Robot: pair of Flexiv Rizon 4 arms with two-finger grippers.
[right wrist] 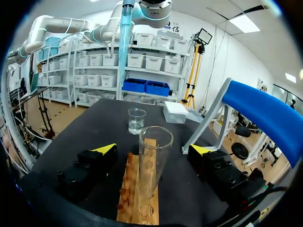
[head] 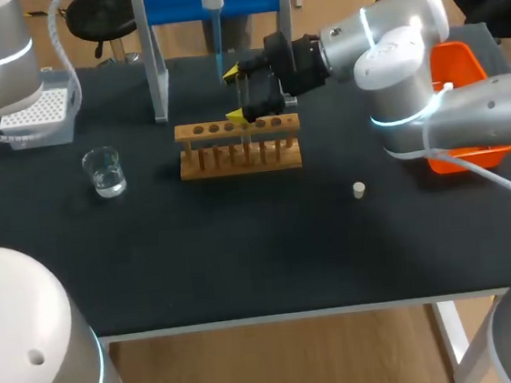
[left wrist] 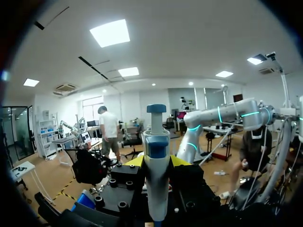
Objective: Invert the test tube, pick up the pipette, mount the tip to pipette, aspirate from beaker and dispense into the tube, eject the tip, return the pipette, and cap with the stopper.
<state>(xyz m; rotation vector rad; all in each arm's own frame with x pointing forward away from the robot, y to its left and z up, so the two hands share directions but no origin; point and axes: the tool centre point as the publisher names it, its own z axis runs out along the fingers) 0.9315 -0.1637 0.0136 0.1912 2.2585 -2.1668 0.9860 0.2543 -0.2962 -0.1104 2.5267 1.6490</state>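
The wooden rack [head: 237, 148] is taken as the landmark; it stands near the middle of the table [head: 245, 266].

The right arm is brought in from the right and stretched across behind the rack, with its wrist turned so that the right gripper [head: 236, 93] lies level just above the rack's back edge. In the right wrist view the right gripper [right wrist: 153, 150] is seen spread wide. The test tube [right wrist: 155, 161] stands upright in the rack between the fingers, mouth upward. A gap is left on each side, so the tube is not touched.

The left arm is held high behind the rack, and only its base and part of an upper link are seen at the head view's left. The pipette [left wrist: 156, 142] is clamped upright in the left gripper [left wrist: 156, 163], a yellow tip pressed to each side of its body and its plunger knob uppermost. In the head view the pipette's lower part is seen hanging behind the rack, in front of the blue bar of the stand [head: 181, 3].

The beaker [head: 104, 171], with clear liquid in it, is placed well to the left of the rack. The tip box [head: 37, 109] is set farther left and behind. The stopper [head: 359, 190] lies to the rack's right and a little in front, apart from it.
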